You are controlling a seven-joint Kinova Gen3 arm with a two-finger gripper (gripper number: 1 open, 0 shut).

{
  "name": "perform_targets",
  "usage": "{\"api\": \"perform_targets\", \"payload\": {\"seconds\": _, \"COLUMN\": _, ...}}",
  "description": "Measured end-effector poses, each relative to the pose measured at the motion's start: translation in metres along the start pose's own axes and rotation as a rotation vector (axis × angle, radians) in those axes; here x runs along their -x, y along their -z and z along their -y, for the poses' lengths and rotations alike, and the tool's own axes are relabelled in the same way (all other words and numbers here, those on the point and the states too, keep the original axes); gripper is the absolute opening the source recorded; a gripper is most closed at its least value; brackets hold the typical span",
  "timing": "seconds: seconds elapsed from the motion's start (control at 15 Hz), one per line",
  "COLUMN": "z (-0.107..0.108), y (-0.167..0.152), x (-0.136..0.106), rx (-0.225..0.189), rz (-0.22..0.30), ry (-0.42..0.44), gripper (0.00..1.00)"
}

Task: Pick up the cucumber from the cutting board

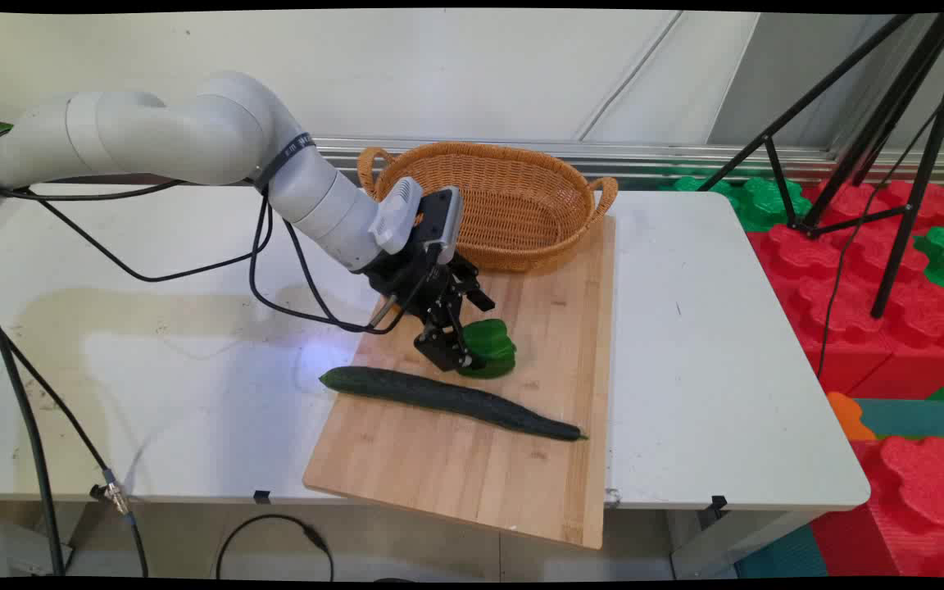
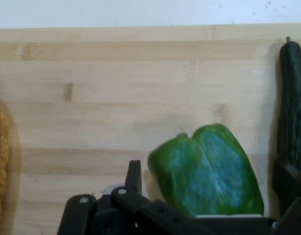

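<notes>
Green bell pepper (image 1: 490, 347) on wooden cutting board (image 1: 554, 311)
Glossy pepper is positioned between the open gripper (image 1: 462, 328) fingers, near a cucumber (image 1: 451, 401)

You have a wooden cutting board (image 1: 472, 459) lying on the white table (image 1: 710, 360), its near edge overhanging the table's front. A wicker basket (image 1: 513, 205) with two handles sits at the board's far end. A cucumber (image 1: 447, 399) lies across the board, its left tip reaching just past the board's left edge. Off the table to your right, a black tripod (image 1: 890, 156) stands on red and green foam blocks (image 1: 865, 287).
</notes>
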Motion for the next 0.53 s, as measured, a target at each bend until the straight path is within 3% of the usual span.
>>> {"api": "perform_targets", "payload": {"seconds": 0.53, "z": -0.004, "y": 0.026, "x": -0.004, "rx": -0.017, "rz": -0.024, "ry": 0.001, "gripper": 1.00}}
